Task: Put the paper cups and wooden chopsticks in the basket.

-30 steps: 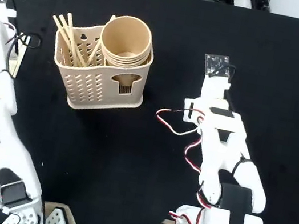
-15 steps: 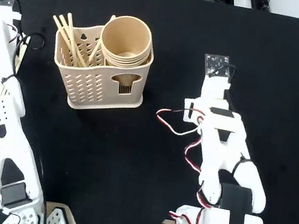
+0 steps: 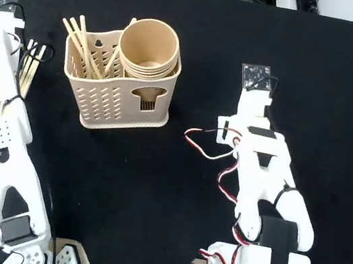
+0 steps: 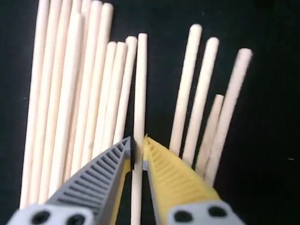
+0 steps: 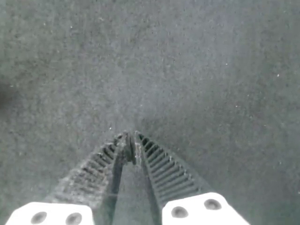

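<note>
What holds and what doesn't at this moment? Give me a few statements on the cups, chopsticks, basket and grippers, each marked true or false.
1. The paper cups sit stacked inside the basket. True.
2. The left gripper is open. False: it is shut on a single chopstick.
3. Every chopstick is in the basket. False: loose chopsticks lie on the black cloth beside the left arm.
4. The right gripper is shut with nothing in it. True.
5. The basket lies on its side. False: it stands upright.
</note>
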Tool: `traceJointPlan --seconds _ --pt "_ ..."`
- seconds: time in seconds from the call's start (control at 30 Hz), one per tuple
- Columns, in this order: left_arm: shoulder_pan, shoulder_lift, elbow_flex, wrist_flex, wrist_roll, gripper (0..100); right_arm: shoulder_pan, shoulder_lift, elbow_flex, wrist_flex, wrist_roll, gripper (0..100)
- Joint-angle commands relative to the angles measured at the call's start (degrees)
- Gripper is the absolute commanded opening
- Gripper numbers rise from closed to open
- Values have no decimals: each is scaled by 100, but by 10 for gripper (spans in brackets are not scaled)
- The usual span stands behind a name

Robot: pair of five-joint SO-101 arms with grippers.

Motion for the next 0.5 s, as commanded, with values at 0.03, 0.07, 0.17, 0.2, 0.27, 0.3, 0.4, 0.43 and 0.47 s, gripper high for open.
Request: traceJointPlan --seconds 0.03,0.07,0.17,0.2,0.27,0.3,0.4,0.43,0.47 --pt "-22 167 22 448 -35 29 -53 -22 -295 44 44 11" --pt "-22 123 22 492 -35 29 -53 -22 -295 44 44 11" --pt "-22 105 -215 563 -26 29 -53 -22 -295 44 44 11" --pt "-22 70 -497 712 -26 29 -53 -22 -295 44 44 11" --pt "-4 -123 -497 941 -26 29 -53 -22 -295 26 44 11" --pt "31 -308 -488 985 0 29 -53 -22 -295 26 44 11" --pt "31 -800 -418 1002 220 28 -53 -22 -295 18 44 11" --pt "4 -941 -418 1011 334 28 -53 -22 -295 18 44 11" --pt "-4 -1073 -426 1011 431 28 -53 -22 -295 18 44 11"
